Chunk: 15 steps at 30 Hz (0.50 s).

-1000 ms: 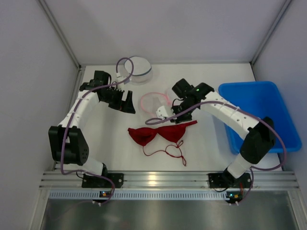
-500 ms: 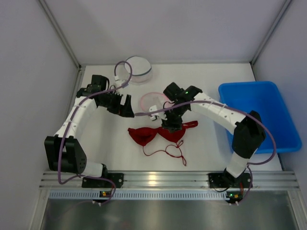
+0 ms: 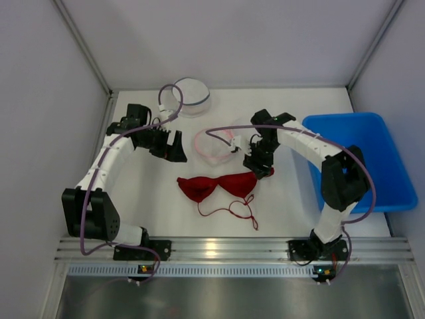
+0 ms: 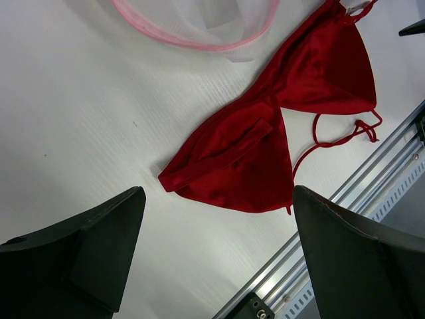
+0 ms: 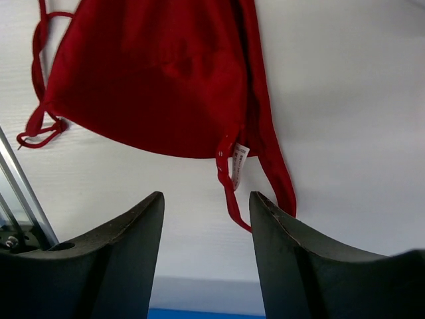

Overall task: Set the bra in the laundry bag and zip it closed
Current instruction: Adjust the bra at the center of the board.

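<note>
Red satin, the bra (image 3: 222, 185) lies spread flat on the white surface (image 3: 156, 199), both cups open side by side and its thin ties (image 3: 234, 211) looped loosely toward the near edge. It is outside the laundry bag (image 3: 214, 142), a pale mesh pouch with a pink rim that rests on the surface just behind it, its opening lying loose. The right hand (image 3: 258, 163) is over the bra's right end with its fingers released and spread; from the right wrist view the end strap and a small white label (image 5: 238, 165) lie in the gap between the two fingers, and nothing is gripped. The left hand (image 3: 174, 145) is likewise released, fingers wide apart, held above the surface to the left of the bag and behind the bra's left cup, grasping nothing. A blue bin (image 3: 358, 156) stands at the right side, and a round white container (image 3: 188, 97) sits near the back wall.
</note>
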{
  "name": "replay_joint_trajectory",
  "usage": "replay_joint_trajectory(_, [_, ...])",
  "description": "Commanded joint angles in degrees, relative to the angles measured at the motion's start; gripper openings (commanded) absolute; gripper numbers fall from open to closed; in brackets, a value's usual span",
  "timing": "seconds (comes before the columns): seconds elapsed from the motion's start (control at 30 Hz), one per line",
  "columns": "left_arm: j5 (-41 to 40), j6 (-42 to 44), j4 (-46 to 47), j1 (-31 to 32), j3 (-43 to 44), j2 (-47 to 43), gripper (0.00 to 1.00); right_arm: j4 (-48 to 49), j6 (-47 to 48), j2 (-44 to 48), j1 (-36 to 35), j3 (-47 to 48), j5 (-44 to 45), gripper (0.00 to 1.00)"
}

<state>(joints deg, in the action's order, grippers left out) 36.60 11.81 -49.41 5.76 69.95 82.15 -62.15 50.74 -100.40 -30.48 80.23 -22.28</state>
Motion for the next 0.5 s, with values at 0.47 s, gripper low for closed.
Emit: replay_joint_trajectory(0.47, [-0.1, -0.4, 2.3, 0.0, 0.3, -1.6, 0.98, 4.9, -1.5, -8.2, 1.9, 1.4, -1.3, 0.46])
